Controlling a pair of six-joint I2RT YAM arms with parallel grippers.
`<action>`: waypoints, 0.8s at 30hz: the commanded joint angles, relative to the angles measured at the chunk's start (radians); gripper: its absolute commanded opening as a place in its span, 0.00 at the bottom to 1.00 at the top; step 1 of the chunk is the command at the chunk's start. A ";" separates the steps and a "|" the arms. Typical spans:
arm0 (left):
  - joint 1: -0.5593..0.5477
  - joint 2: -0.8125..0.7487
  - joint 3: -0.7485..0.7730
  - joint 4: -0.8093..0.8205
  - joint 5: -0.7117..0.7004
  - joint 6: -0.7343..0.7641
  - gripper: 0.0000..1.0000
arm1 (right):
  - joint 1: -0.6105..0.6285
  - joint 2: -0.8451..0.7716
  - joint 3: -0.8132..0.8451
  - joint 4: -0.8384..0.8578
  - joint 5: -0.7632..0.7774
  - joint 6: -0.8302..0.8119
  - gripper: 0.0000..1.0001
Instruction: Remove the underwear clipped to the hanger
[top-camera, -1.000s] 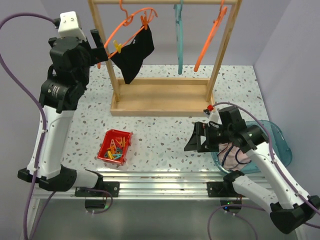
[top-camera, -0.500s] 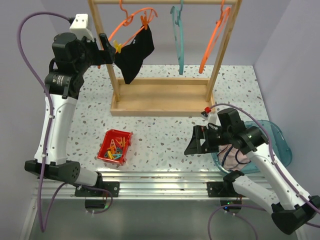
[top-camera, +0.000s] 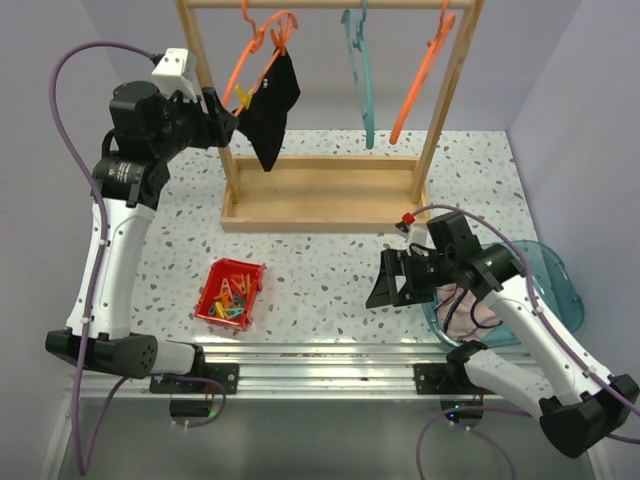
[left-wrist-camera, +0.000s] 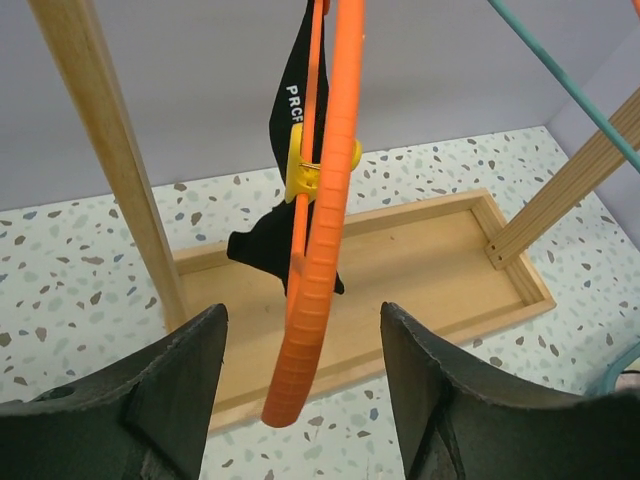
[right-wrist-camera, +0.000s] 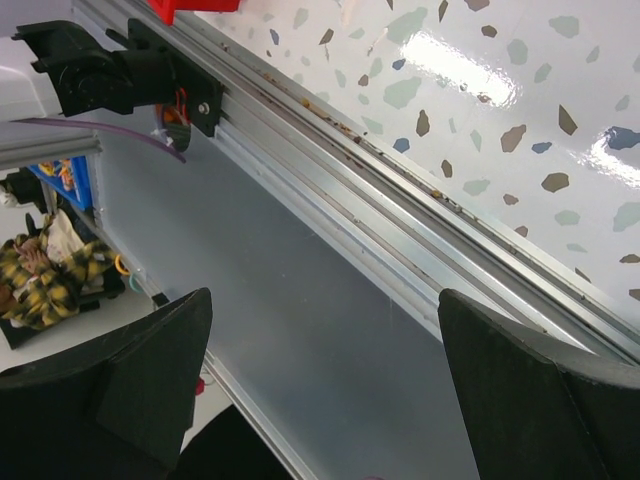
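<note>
I am closing my left claw (left-wrist-camera: 300, 320), the orange hanger (left-wrist-camera: 325, 230) between its fingers, ungripped. The black underwear (left-wrist-camera: 262, 255) is dangling at twelve o'clock, pinned there by a yellow clip (left-wrist-camera: 298, 175). My right claw (right-wrist-camera: 322, 300) is gaping, empty.

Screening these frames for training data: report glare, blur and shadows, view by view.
Top external: even light, sharp, soft shadows on the speckled white tabletop. Left wrist: orange plastic hanger and black fabric underwear crisp; left gripper fingers dark, soft-edged. Right wrist: bright glare on the tabletop; right gripper fingers featureless silhouettes.
</note>
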 joint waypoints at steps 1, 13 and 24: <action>0.006 0.016 0.018 0.032 -0.028 0.008 0.65 | 0.004 0.009 0.037 0.022 -0.031 -0.023 0.98; 0.006 0.154 0.150 0.017 -0.060 -0.006 0.27 | 0.005 0.029 0.054 0.025 -0.010 -0.016 0.95; -0.013 0.148 0.173 0.041 0.006 -0.035 0.00 | 0.004 0.052 0.059 0.048 0.003 0.004 0.92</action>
